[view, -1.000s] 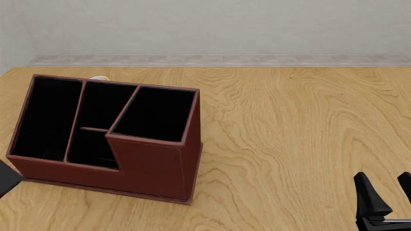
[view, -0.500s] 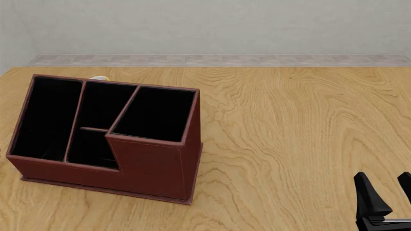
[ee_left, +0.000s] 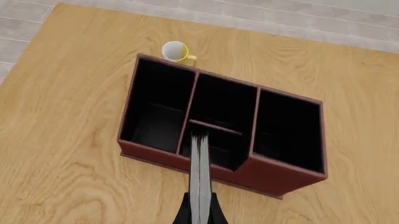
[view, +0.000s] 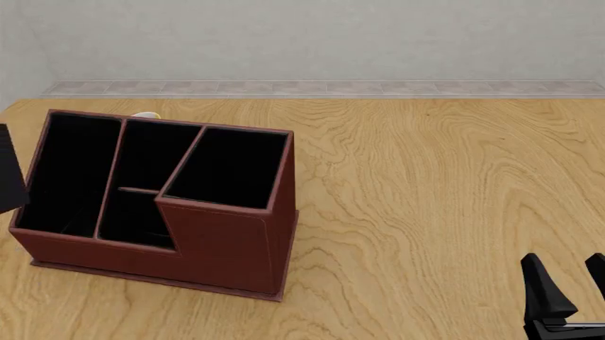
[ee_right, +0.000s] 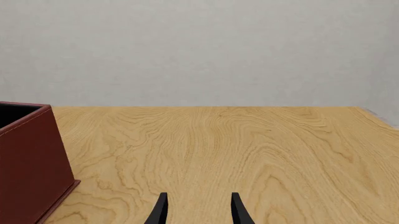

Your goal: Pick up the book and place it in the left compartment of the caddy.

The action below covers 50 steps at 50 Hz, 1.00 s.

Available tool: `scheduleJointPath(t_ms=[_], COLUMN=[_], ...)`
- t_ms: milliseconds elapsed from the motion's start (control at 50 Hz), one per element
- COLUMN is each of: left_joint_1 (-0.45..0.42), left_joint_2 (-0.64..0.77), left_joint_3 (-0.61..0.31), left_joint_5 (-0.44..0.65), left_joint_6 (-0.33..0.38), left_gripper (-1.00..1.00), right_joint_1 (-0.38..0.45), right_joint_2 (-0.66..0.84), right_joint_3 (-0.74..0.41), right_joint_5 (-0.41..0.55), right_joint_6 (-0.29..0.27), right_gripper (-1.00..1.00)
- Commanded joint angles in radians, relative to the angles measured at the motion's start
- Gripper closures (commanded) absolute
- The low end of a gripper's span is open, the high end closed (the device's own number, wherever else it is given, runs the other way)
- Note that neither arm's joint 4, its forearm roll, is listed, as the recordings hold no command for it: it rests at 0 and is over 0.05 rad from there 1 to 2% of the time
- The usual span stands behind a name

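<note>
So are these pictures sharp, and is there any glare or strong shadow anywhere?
Front view: crisp, even light, no glare; the caddy throws only a faint shadow at its base. Left wrist view: sharp, the book edge-on, compartments black inside. Right wrist view: sharp, flat light, the right claw without a clear shadow.

No legible text, label, brand, number or sign was found on any surface in view. The caddy [view: 227,244] bore plain reddish-brown panels without marking, and the book [ee_left: 199,177] showed only black covers and a pale page edge. The mug [ee_left: 175,51] behind the caddy carried no print.
</note>
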Motion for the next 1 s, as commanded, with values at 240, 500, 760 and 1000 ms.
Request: scheduleJointPath(t_ms=[240,500,760,1000], left_joint_1=[0.034,0.113,0.147,0.180], left_joint_2=[0.084,0.138,0.195,0.278], left_joint_3=[-0.014,-0.085,-0.097,-0.131], left_joint_5=[0.000,0.000,0.000,0.000], left_joint_6=[0.087,0.169,0.190,0.323], left_gripper=[1.00,1.00,1.00,1.00], right_joint_1=[0.000,0.000,0.000,0.000], right_joint_2=[-0.004,-0.005,-0.005,-0.005], right_joint_3=[-0.001,-0.001,-0.001,-0.001], right_joint_5=[0.004,0.005,0.004,0.005], right_joint_6=[0.000,0.000,0.000,0.000], right_gripper=[-1.00,-1.00,-1.00,-1.00])
